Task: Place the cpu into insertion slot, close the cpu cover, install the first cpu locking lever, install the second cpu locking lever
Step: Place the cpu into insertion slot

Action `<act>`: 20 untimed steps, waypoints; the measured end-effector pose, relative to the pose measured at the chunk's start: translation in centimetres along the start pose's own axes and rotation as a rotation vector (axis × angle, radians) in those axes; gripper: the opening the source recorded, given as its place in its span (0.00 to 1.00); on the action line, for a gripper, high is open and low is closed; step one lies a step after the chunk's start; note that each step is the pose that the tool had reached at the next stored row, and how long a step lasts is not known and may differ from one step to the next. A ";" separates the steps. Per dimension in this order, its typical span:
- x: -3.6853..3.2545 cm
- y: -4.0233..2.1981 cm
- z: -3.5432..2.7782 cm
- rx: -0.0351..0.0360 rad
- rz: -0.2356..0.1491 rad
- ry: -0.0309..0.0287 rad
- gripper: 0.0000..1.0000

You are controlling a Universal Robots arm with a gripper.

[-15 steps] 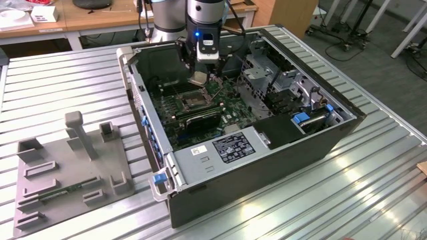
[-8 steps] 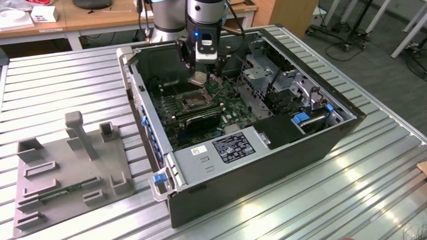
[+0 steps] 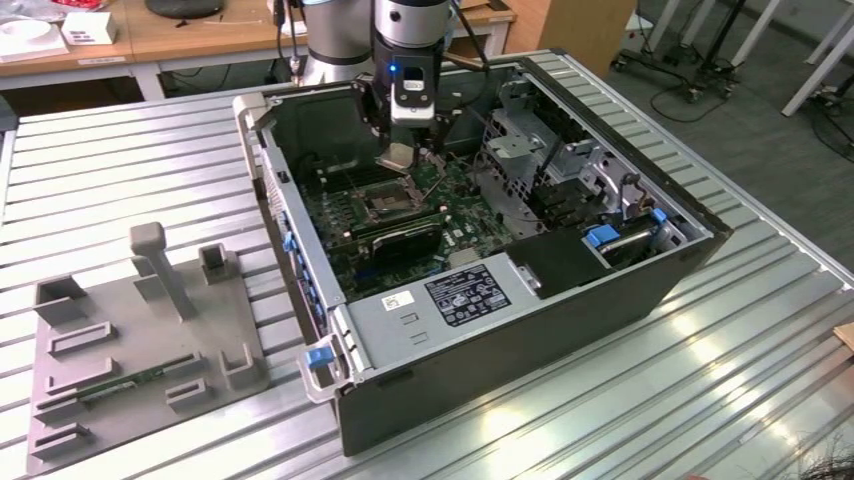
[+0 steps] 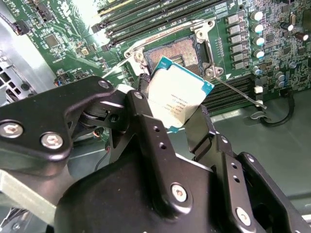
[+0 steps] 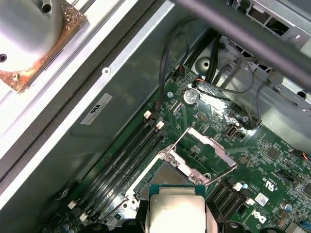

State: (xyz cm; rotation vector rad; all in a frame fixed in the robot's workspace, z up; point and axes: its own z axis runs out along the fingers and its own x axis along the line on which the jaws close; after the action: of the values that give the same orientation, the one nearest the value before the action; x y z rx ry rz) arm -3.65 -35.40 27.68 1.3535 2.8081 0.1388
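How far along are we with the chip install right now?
No step is finished yet. The gripper is shut on the chip, holding it in the air above the board, not yet in the socket, which is open and bare. The cover is swung up off the socket, and a locking lever sticks out unlatched beside it. Left: seating the chip, closing the cover, both levers.

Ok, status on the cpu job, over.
Gripper shut on cpu, tilted, near the slot, not seated. Cover open. Nothing seen in the slot.
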 end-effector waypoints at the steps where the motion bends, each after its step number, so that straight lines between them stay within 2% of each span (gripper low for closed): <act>1: 0.00 0.00 0.00 -0.0002 0.007 -0.0006 0.54; 9: 0.00 0.00 0.00 -0.0002 0.013 -0.0012 0.54; 11: 0.00 0.00 0.03 -0.0005 0.024 -0.0022 0.54; 20: 0.00 -0.02 0.24 -0.0034 0.179 -0.0160 0.54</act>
State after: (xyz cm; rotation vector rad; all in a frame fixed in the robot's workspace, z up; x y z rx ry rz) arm -3.65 -35.40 27.43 1.5960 2.6688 0.1349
